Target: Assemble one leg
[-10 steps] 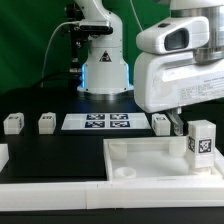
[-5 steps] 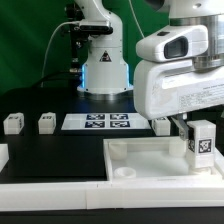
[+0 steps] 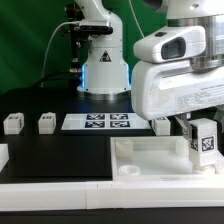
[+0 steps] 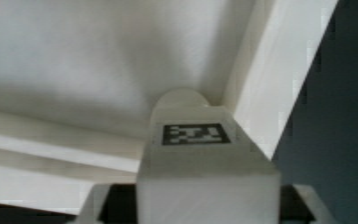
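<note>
Since half a second ago the white tray (image 3: 150,152) has slid a little toward the exterior view's right, and the gripper (image 3: 203,130) has gone down a little. Its fingers are pinched on the leg (image 3: 204,143), which stands upright with its black-and-white tag facing the camera, over the tray's part nearest the exterior view's right. Whether the leg's lower end touches the tray floor cannot be told. In the wrist view the leg (image 4: 197,150) runs out from between the fingers, tag uppermost, its tip close to an inner corner where two tray walls (image 4: 265,70) meet. The tray itself holds nothing loose; a round socket (image 3: 130,171) shows in its near corner. On the black table (image 3: 50,160) behind it lie three more small white pegs (image 3: 12,123) (image 3: 46,122) (image 3: 162,124), with the marker board (image 3: 97,122) between the second and third.
</note>
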Robot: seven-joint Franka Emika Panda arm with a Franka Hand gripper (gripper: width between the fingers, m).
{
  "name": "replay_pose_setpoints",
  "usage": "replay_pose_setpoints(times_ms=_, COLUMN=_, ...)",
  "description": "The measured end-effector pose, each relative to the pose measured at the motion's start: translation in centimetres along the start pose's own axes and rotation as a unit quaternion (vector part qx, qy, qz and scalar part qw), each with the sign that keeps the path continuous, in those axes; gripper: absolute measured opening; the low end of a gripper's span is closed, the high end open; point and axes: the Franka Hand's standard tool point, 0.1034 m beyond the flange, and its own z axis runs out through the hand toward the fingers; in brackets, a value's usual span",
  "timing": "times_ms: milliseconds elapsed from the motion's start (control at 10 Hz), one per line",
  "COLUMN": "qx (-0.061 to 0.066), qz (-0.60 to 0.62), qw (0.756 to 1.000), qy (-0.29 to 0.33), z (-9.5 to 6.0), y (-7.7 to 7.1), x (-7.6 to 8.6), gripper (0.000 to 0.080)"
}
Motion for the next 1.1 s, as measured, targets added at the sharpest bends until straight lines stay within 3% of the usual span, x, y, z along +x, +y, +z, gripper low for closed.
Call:
replay_pose_setpoints(times_ms=300, qx=0.001, qz=0.079, qw=0.997, qy=0.0, z=0.02, y=-0.03, x=0.01, gripper=0.0296)
replay_pose_setpoints(times_ms=600, qx=0.004, qz=0.248, qw=0.969, qy=0.0, z=0.04, y=-0.06, x=0.0, gripper=0.0296)
replay_pose_setpoints(times_ms=1100, qx=0.003, qz=0.549, qw=0.836, qy=0.004, z=0.32, y=-0.39, x=-0.02, gripper=0.0296)
